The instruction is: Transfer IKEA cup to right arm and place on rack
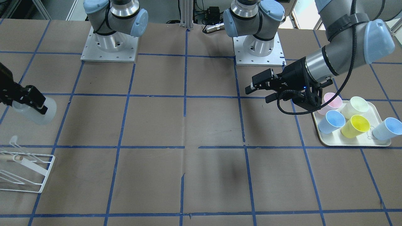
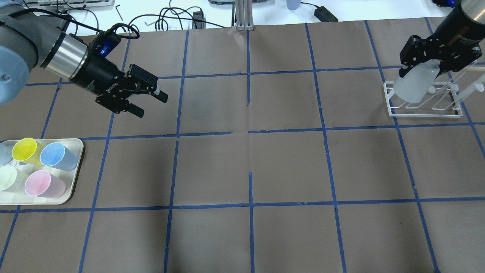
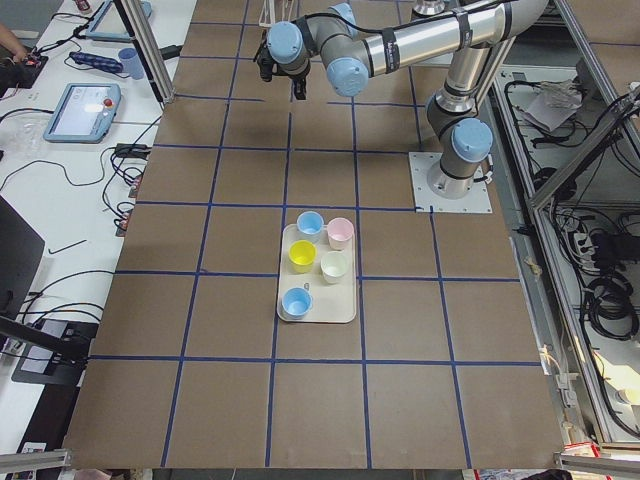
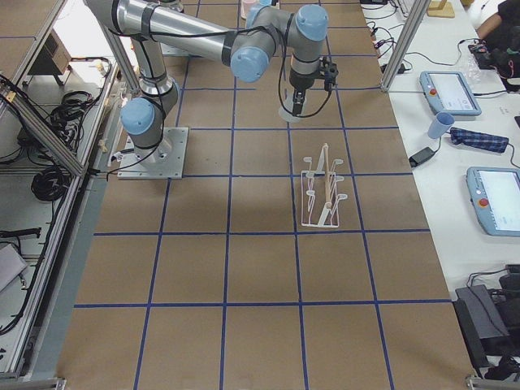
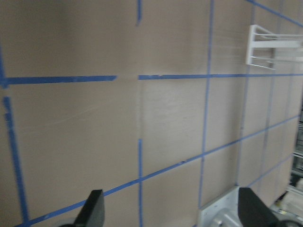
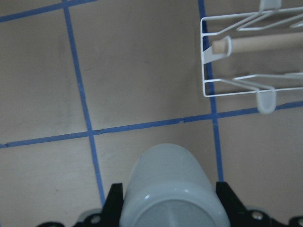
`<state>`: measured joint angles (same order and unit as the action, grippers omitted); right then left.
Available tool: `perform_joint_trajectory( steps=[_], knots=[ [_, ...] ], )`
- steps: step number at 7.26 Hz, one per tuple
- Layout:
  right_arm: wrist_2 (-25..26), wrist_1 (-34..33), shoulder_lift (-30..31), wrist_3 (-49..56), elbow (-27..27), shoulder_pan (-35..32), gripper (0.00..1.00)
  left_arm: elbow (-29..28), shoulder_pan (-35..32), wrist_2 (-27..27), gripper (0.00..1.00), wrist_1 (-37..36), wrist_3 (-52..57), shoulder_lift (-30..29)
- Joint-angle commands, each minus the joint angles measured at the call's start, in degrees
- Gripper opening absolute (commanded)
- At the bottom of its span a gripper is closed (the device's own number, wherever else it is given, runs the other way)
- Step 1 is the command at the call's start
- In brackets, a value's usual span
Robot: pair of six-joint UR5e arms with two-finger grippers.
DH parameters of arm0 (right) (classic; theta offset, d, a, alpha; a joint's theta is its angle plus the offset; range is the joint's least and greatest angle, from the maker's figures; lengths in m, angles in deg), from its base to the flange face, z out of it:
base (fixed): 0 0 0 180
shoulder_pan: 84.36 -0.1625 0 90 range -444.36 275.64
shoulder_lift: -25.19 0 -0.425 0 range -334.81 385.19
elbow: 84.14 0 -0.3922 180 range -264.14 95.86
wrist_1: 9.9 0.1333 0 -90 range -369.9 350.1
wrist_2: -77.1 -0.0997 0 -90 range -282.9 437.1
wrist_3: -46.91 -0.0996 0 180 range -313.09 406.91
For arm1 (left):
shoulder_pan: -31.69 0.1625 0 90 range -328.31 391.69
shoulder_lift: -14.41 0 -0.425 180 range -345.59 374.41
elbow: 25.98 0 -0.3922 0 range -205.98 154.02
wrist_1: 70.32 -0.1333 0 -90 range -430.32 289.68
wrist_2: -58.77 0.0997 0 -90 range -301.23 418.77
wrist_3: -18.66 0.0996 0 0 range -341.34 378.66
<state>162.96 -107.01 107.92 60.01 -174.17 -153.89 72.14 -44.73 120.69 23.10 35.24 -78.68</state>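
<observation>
The right arm's black two-finger gripper [image 2: 422, 68] is clamped on the IKEA cup [image 2: 413, 89], a small pale grey plastic tumbler. It holds the tumbler tilted in the air, near the low white wire rack with a wooden dowel [image 4: 319, 197] but apart from it, on the rack's side toward the table's middle. Well apart from the rack, the left arm's black gripper [image 2: 152, 105] hangs over the table with jaws spread and nothing between them. Farthest from the rack lies a cream plastic tray [image 2: 74, 182] carrying pastel plastic cups [image 1: 355, 125].
</observation>
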Motion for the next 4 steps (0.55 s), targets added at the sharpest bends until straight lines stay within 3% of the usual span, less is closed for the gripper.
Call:
perform_joint_trajectory(
  steps=[1, 4],
  knots=[
    [2.7, -5.7, -3.7, 8.3, -0.1, 4.0, 0.28, -1.2, -2.6, 16.9, 1.0, -3.2, -1.5, 2.3],
    [2.7, -11.1, -7.3, 10.6, -0.1, 4.8, 0.26, -6.7, -12.1, 31.7, 1.0, -3.6, -10.5, 3.3]
  ],
)
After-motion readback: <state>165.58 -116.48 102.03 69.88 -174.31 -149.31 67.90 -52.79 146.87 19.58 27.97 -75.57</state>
